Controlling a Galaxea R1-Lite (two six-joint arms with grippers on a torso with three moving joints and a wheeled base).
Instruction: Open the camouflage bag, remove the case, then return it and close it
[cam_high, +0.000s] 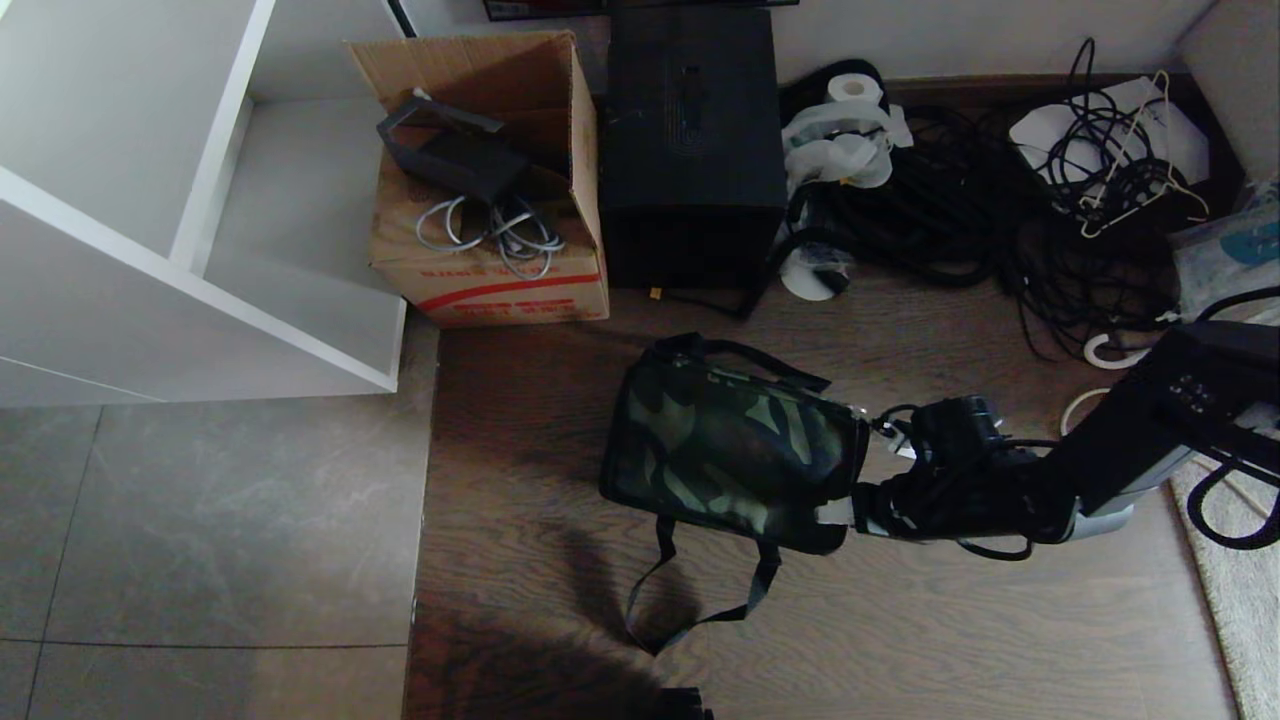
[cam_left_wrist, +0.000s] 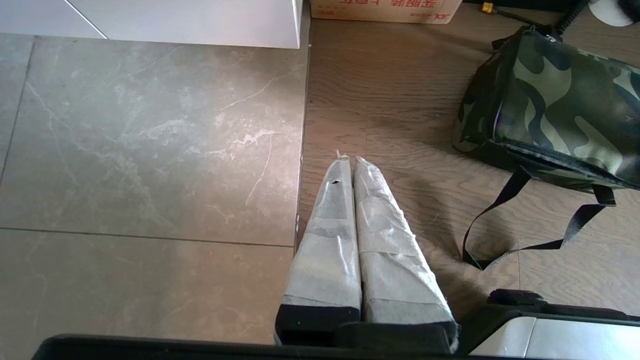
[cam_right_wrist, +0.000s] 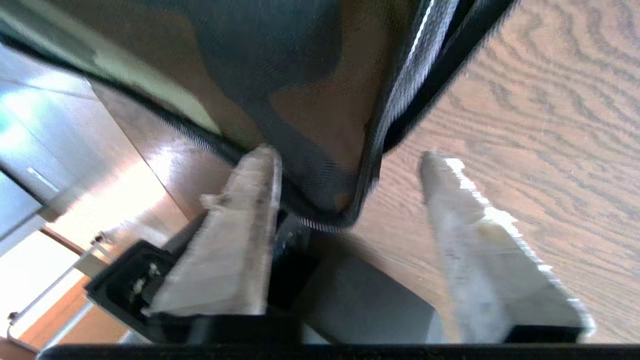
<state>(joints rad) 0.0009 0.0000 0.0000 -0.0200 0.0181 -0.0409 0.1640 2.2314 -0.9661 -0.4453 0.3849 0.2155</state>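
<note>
Floor (cam_high: 900, 620): wood planks under the bag, grey tile to the robot's left
Black box (cam_high: 692, 150): stands upright against the far wall, beside the cardboard box (cam_high: 490, 180)
Camouflage bag (cam_high: 735, 445): lies flat on the wood floor, lid down, strap handles trailing toward the robot
Right gripper (cam_right_wrist: 350, 172): at the bag's right corner, fingers spread apart, the corner seam between them, not clamped
Left gripper (cam_left_wrist: 349, 162): high over the floor, well apart from the bag, taped fingers pressed together, nothing between
</note>
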